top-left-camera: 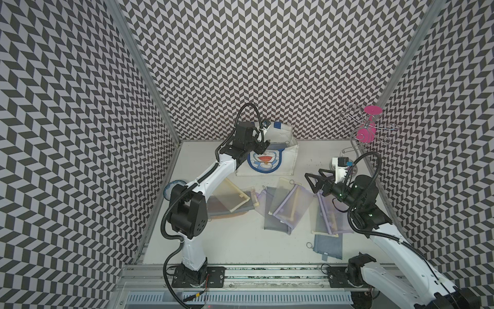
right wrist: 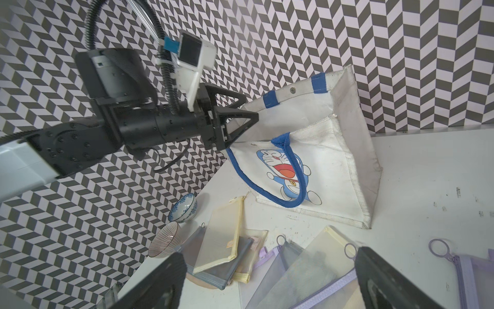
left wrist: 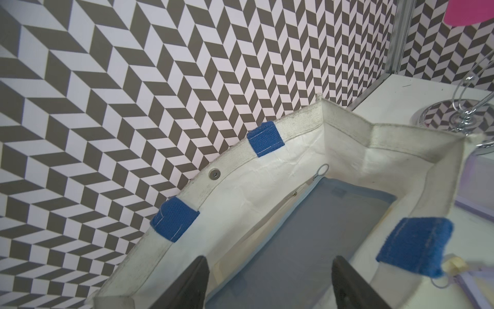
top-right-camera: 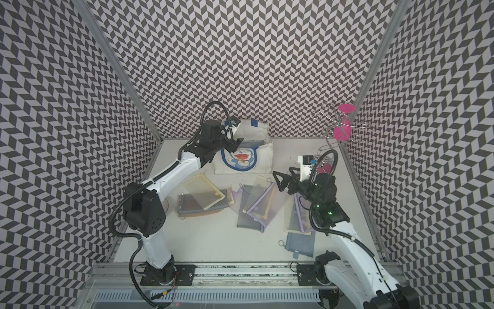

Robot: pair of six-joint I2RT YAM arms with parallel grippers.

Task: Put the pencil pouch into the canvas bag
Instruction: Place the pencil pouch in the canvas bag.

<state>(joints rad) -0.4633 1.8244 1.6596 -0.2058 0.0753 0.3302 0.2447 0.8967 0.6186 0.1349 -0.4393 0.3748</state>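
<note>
- Left claw (left wrist: 270,260) is spread and grips nothing, poised over the open mouth of the bag (left wrist: 294,125)
- Grey pouch (left wrist: 320,227) lies flat inside the bag below the claw's fingers, its ring pull by the inner wall
- Bag stands upright at the rear of the tabletop (top-left-camera: 240,240), near the back wall, cat print facing the front
- Right claw (right wrist: 268,256) is spread and empty, above other pouches (top-left-camera: 283,203) scattered mid-tabletop
- Two bowls (right wrist: 184,208) sit near the left arm
</note>
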